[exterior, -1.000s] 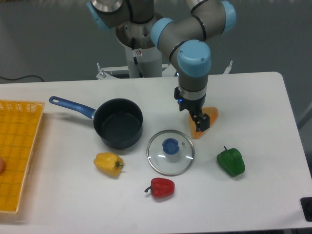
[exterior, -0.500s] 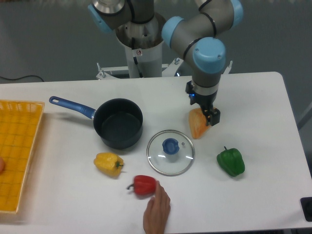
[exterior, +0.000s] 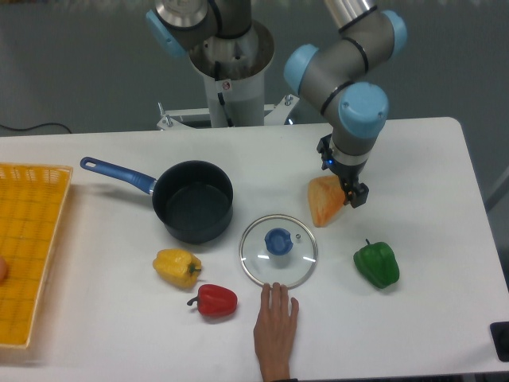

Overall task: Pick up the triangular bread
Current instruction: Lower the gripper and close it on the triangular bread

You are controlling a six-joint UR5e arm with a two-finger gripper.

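Camera view, the only one: taking the glass lid (exterior: 278, 249) as the landmark, the triangular bread (exterior: 324, 200) lies on the white table (exterior: 445, 159) just up and to the right of the lid's rim, near it but apart. It rests on its side with the paler face showing, so its right edge is where the gripper (exterior: 355, 193) has come in. The gripper hangs at that right edge with its fingers still above the bread. The jaws are not clamped on the bread, though whether they are open cannot be told, since the wrist hides the gap.

Left of the lid sits a dark pot (exterior: 193, 200), lidless, perhaps why the lid lies flat on the table. Below the lid a person's hand (exterior: 275, 326) reaches in, fingertips at its near rim. A red pepper (exterior: 214, 300) lies below-left, a yellow pepper (exterior: 176, 267) further left, a green pepper (exterior: 376, 263) to the right.
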